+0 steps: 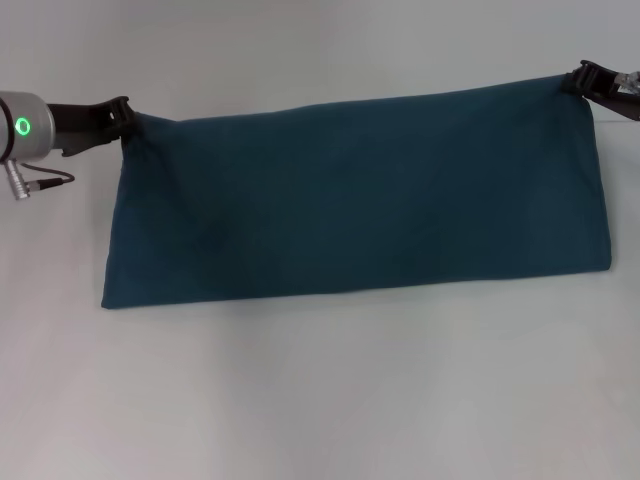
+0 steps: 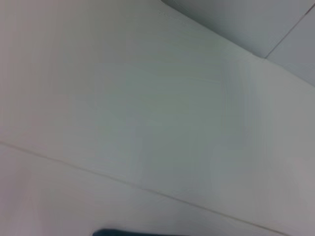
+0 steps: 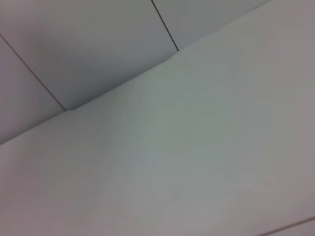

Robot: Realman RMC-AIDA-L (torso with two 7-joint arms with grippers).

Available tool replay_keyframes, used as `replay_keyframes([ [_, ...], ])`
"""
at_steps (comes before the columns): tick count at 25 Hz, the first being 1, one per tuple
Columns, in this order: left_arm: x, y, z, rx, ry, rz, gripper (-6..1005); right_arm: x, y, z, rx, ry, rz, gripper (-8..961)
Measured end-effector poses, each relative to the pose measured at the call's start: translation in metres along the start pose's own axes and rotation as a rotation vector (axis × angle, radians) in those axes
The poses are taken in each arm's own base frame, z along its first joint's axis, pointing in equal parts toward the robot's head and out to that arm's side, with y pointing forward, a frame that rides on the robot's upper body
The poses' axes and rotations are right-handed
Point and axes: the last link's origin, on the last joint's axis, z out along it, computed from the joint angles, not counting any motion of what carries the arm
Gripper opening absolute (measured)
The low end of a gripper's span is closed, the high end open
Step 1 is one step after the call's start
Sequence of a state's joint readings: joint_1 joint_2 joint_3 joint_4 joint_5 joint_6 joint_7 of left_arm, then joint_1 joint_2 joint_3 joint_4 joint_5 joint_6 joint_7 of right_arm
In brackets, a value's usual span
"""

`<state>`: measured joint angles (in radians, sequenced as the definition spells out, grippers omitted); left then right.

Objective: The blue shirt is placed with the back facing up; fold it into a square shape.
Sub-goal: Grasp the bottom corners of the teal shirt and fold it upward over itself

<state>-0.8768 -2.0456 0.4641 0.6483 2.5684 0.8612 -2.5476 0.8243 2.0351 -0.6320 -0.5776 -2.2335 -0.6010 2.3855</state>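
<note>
Shirt: the blue shirt [image 1: 350, 195] lies across the middle of the white table [image 1: 320, 400] as a long band, plain side up, no print or sleeves showing
Shirt's state: judged already folded lengthwise, since only a smooth strip with a straight near edge is seen
Left gripper: the left gripper [image 1: 122, 112] sits at the far left corner, pinched on the cloth, which bunches toward it
Right gripper: the right gripper [image 1: 578, 80] sits at the far right corner, clamped on that corner
Why held so: gripping both far corners keeps the top edge taut and level, and holds it up off the table
Wrist views: mostly bare table; a dark sliver of shirt [image 2: 110, 232] shows at the edge of the left one
Progress: probably midway; the band looks too long for a square
</note>
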Motion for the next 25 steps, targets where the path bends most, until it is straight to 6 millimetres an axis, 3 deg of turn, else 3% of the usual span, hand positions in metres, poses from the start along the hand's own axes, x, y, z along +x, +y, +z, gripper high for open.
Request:
replay_keyframes([
  [25,0.002,0.01,0.008,0.024,0.033,0.044,81,0.01,-0.007,0.005,0.052,0.0,0.008,42],
])
